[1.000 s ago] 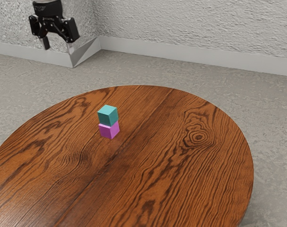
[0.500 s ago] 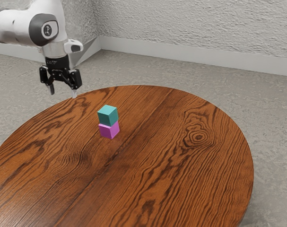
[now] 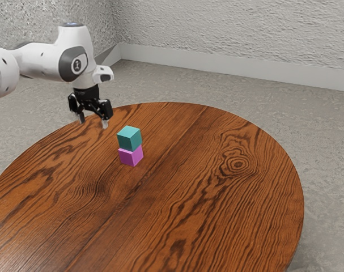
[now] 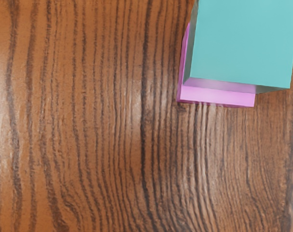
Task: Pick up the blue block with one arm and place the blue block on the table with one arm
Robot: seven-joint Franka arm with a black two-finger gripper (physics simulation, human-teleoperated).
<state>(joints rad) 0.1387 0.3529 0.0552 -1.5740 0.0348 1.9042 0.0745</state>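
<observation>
Spread jaws, blue block stacked: a sideways knock is the main danger

The blue block (image 3: 129, 138), a teal cube, sits on top of the purple block (image 3: 131, 156), which stands on the wooden table (image 3: 217, 221). The gripper (image 3: 92, 122) hangs beyond the stack, on its far side and toward the exterior view's left, with its jaws spread and nothing between them. Neither block is being touched, so the task looks to be at its approach, with the lift and the placing both to come.

The likeliest trouble is a tumble. If the arm (image 3: 75, 61) travels across while dropping too soon, one jaw could strike the teal cube and push it off its narrow perch. The wrist view has the stack off to one side of the hand, so a straight descent from here would probably miss; the hand should be centred above first.

Going too deep is another risk: the jaws might close on both blocks, or drag the lower one along. A grip across the cube's corners could twist it loose. Later, letting go too high could make it bounce or tip, and setting it down too close could nudge the purple block.
</observation>
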